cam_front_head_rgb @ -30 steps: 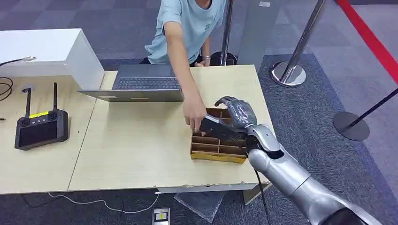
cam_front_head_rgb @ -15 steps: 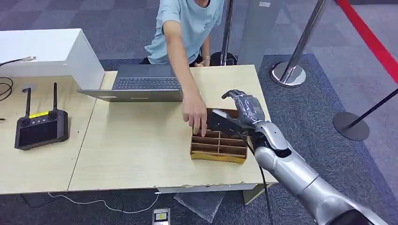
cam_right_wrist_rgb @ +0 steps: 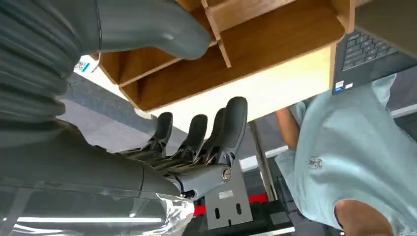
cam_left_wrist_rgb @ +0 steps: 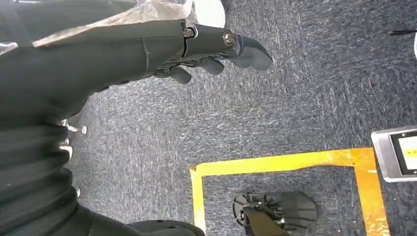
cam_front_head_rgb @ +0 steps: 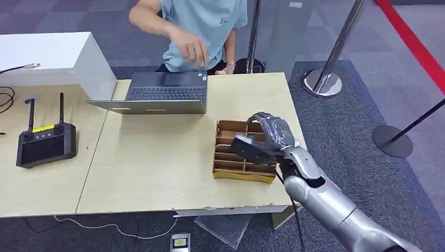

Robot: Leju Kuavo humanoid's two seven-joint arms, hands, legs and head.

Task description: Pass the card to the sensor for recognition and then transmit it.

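The left hand [cam_left_wrist_rgb: 206,49] is seen hanging over grey carpet [cam_left_wrist_rgb: 305,98], above a line of yellow tape [cam_left_wrist_rgb: 275,163]; its fingers are loosely extended and apart, and nothing is held in them. The right hand [cam_front_head_rgb: 270,137] is held just above the far right part of a divided cardboard tray [cam_front_head_rgb: 244,177], which lies near the right front corner of the pale wooden table [cam_front_head_rgb: 157,157]. In the right wrist view its thumb [cam_right_wrist_rgb: 147,24] and fingers [cam_right_wrist_rgb: 231,128] are spread well apart with nothing between them, so the hand is judged to be empty (the dark shape ahead of the palm in the head view appears to be the thumb). On the adjoining table to the left, a black remote controller [cam_front_head_rgb: 46,143] with two aerials is laid flat. Farther back, an open laptop [cam_front_head_rgb: 162,94] is set at the far edge of the table. Behind it a person [cam_front_head_rgb: 210,21] in a light blue shirt is sitting, one hand [cam_front_head_rgb: 191,48] raised before the chest, well apart from the robot's hand. The card cannot be made out; whether it is held in that raised hand cannot be told.
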